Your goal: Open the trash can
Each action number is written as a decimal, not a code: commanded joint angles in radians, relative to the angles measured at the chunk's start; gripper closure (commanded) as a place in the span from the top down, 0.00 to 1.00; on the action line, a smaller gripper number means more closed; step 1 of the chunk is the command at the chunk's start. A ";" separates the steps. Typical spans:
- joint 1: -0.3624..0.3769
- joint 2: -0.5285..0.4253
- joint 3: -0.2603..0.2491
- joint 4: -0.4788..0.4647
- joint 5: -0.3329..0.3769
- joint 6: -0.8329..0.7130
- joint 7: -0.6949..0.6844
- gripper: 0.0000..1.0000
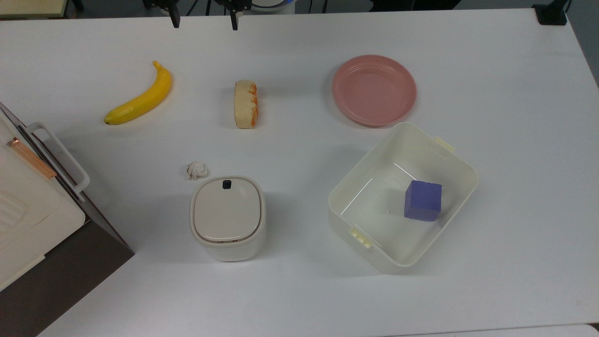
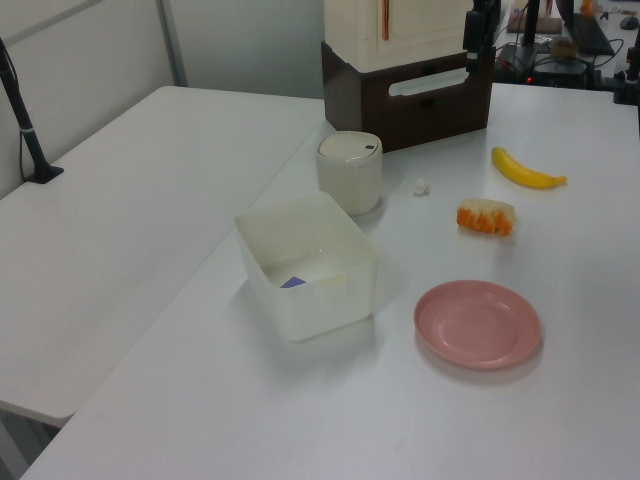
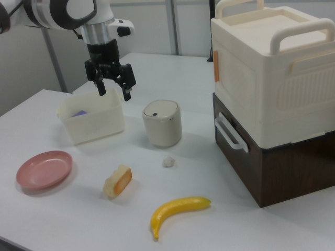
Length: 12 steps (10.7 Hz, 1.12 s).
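Near the desk edge that faces the bottom of the top view, just beside the white appliance (image 1: pixel 32 206) on its dark base, stands the trash can (image 1: pixel 228 217) — lid down, its black button (image 1: pixel 227 184) at the lid's rim on the side toward the crumpled paper ball (image 1: pixel 197 170). We judge the step in hand to be the approach. The gripper (image 3: pixel 112 78) hangs high in the air with its fingers spread and nothing between them, so the lid is untouched. To do this well, we should bring one fingertip down squarely over the button and press straight down, not sideways — the bin looks light and could slide or tip. We should also keep clear of the paper ball lying just beside the can.

As for placing, in the top view the two fingertips show at the far edge of the desk, well apart from the can, with nothing lying between them. In the right view the gripper appears in line with the open tub (image 3: pixel 93 119), to the right view's left of the can.
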<state>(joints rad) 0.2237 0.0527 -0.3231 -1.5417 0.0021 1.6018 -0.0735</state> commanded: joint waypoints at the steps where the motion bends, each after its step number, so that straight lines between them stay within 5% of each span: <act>1: 0.005 -0.004 -0.008 -0.008 0.013 0.018 0.014 1.00; 9: 0.009 -0.007 -0.005 -0.006 0.003 0.024 0.014 1.00; 10: 0.017 -0.010 0.002 -0.006 -0.004 0.024 0.014 0.78; 11: 0.026 -0.004 0.006 -0.008 -0.008 0.059 0.015 0.14; 12: 0.049 0.015 0.006 -0.020 -0.031 0.167 0.046 0.00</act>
<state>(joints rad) 0.2290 0.0546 -0.3173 -1.5408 0.0020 1.6245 -0.0733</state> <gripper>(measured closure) 0.233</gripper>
